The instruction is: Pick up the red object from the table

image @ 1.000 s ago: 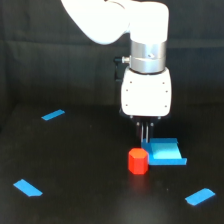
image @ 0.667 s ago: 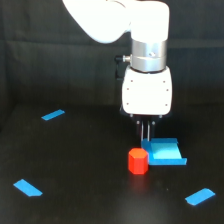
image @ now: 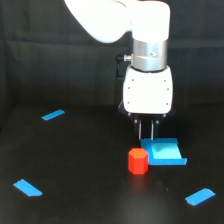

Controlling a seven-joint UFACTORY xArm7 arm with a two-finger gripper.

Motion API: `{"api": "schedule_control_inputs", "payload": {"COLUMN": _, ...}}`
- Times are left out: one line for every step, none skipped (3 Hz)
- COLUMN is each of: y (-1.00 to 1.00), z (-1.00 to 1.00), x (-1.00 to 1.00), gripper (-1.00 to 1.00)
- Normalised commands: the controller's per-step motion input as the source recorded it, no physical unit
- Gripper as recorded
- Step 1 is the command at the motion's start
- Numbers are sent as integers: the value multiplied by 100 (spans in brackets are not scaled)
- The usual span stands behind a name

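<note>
So far the pick is only at the approach stage: the red object (image: 137,161) sits on the black desk (image: 80,165), upright and free of any grasp, touching or just beside the near-left corner of the flat blue block (image: 164,152) as the exterior view shows it. The gripper (image: 146,131) hangs from the white arm (image: 148,90) just above and a little behind the red object, its two thin dark fingers (image: 140,130) pointing straight down with a narrow gap between them and nothing held; whether that gap is wide enough to pass over the object I cannot tell. What remains, as I judge it, is nearly everything: centre over the red object, descend, close, lift. Three blue tape strips (image: 53,115) lie well apart from the work.
</note>
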Motion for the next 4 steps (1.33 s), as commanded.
{"api": "schedule_control_inputs", "payload": {"y": -3, "z": -7, "x": -5, "gripper": 90}}
{"api": "schedule_control_inputs", "payload": {"y": -17, "z": -4, "x": 3, "gripper": 94}}
{"api": "schedule_control_inputs", "payload": {"y": -19, "z": -13, "x": -11, "gripper": 97}}
{"api": "schedule_control_inputs", "payload": {"y": -31, "z": -7, "x": -9, "gripper": 100}}
